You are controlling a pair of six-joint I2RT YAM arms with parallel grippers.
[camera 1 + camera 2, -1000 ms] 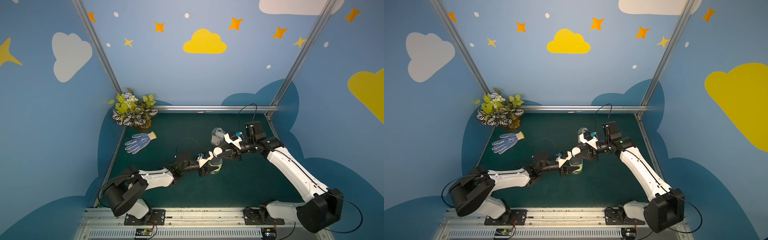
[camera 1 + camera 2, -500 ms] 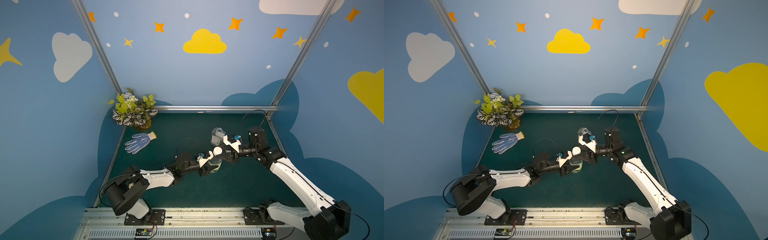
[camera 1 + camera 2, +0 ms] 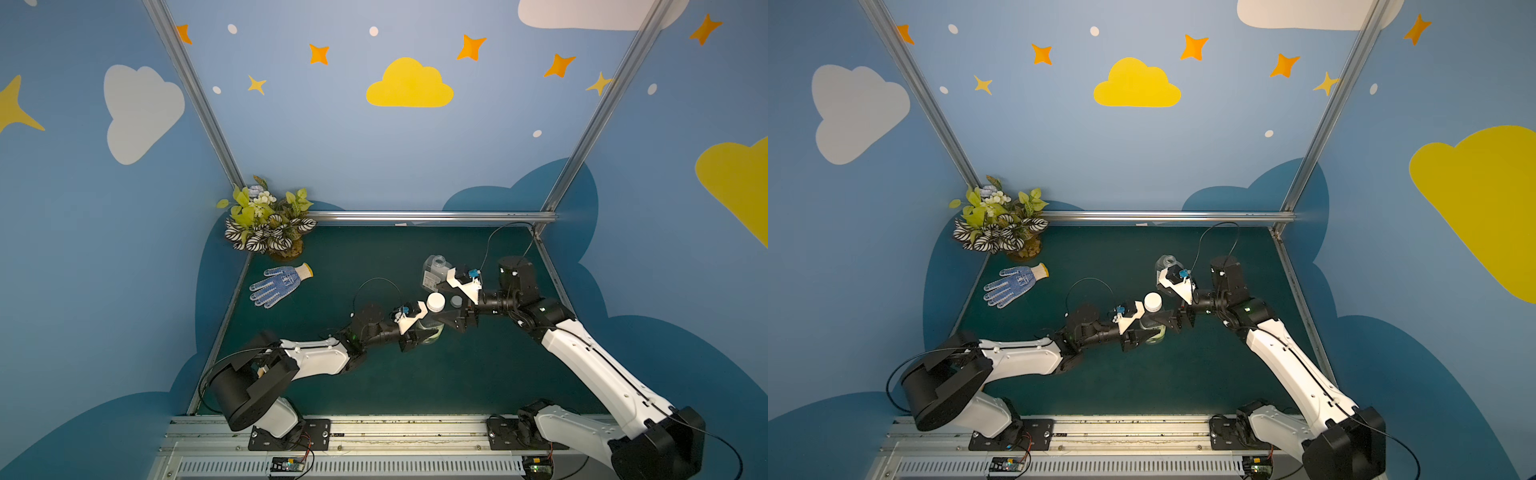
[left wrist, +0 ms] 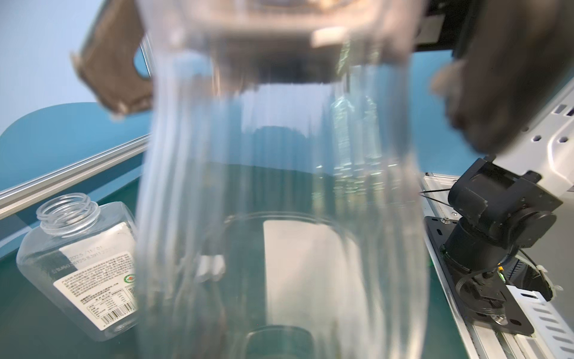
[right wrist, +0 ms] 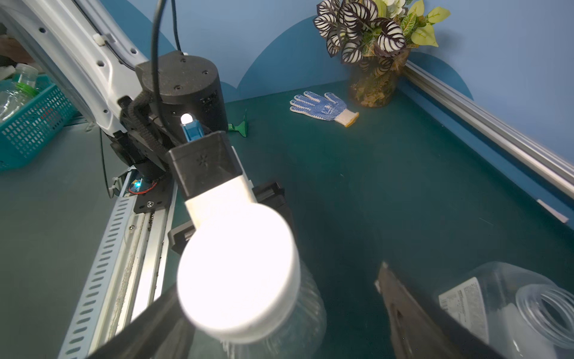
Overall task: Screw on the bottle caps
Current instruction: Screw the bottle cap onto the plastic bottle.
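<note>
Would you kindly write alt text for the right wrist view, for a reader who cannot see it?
A white cap sits on a round clear bottle, with the spread fingers of the right gripper either side. An uncapped square bottle is beside it; a blue-dotted glove and potted plant are beyond on the green table.

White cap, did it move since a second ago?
No. The white cap sits in the same spot, just as far from the open square bottle behind it.
</note>
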